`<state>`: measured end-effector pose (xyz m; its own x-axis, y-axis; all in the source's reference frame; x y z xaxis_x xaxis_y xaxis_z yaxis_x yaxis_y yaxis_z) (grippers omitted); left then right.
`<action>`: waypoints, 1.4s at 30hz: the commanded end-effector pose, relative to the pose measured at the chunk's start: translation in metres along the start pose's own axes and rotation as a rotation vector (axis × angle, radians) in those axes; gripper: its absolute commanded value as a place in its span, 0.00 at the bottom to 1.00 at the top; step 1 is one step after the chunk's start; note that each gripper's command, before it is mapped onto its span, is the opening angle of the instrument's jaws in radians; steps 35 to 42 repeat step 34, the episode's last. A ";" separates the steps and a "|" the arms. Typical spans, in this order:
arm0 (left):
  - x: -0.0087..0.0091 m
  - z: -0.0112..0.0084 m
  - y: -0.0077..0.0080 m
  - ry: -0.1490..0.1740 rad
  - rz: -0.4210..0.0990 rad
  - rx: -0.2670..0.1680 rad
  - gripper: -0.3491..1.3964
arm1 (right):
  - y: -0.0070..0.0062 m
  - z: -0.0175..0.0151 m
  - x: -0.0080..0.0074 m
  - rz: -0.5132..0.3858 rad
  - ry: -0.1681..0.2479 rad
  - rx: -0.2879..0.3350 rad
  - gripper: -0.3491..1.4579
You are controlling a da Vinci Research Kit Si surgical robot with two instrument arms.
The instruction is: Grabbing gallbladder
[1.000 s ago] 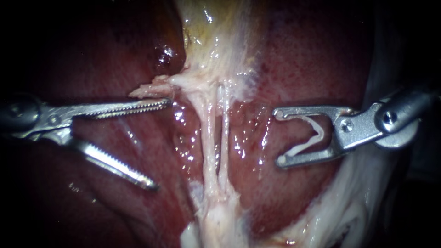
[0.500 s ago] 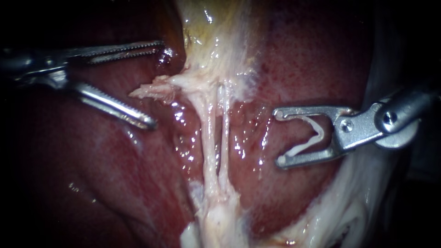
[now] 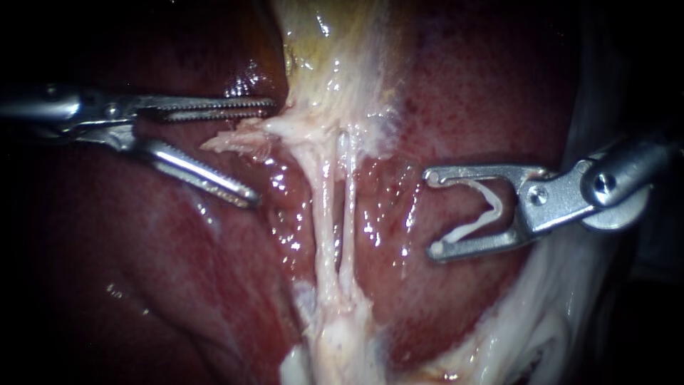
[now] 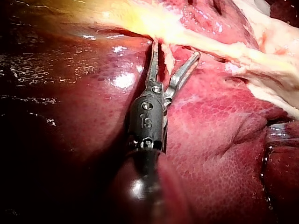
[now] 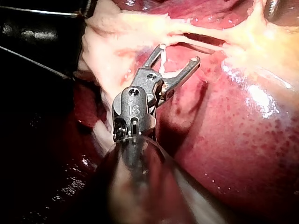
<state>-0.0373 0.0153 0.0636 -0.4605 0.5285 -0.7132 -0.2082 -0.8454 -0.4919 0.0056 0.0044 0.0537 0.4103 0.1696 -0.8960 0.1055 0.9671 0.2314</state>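
Left instrument (image 3: pixel 263 152), jaws apart, straddles the frayed flap (image 3: pixel 231 139) below the gallbladder (image 3: pixel 335 64); right instrument (image 3: pixel 432 212) jaws grip a clip (image 3: pixel 488 210), clear of the tubes (image 3: pixel 325 214).

Left instrument (image 3: pixel 263 152) reaches in level from the left, its toothed jaws parted wide: the upper one runs almost flat, the lower slants down and away. From its own wrist camera (image 4: pixel 176 48) the same clear gap shows between the tips. Right instrument (image 3: pixel 429 212) angles in from the right, its jaws spread and both touching a white clip (image 3: pixel 497 207) seated between them; its wrist view (image 5: pixel 178 52) shows that fork too.
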 end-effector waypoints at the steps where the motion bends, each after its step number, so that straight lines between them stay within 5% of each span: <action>1: 0.0000 -0.0001 -0.0001 -0.001 -0.001 0.009 0.28 | 0.0000 0.0000 0.0000 0.000 0.000 0.000 0.47; 4: -0.0003 -0.0006 -0.0004 -0.006 -0.036 0.027 0.00 | 0.0000 0.0000 0.0000 0.000 0.000 0.000 0.47; 14: 0.0015 -0.0030 0.0008 -0.007 -0.119 0.095 0.00 | 0.0000 0.0001 0.0000 0.000 0.000 0.000 0.47; 21: 0.0060 -0.0084 -0.0002 0.012 -0.158 0.120 0.00 | -0.0001 0.0000 0.0000 0.000 0.000 0.000 0.47; 24: 0.0061 -0.0096 -0.0007 0.014 -0.170 0.135 0.00 | -0.0001 0.0000 0.0000 0.000 0.000 0.000 0.47; 42: 0.0054 -0.0092 -0.0007 0.014 -0.180 0.155 0.00 | -0.0001 0.0000 0.0000 0.000 0.000 0.000 0.47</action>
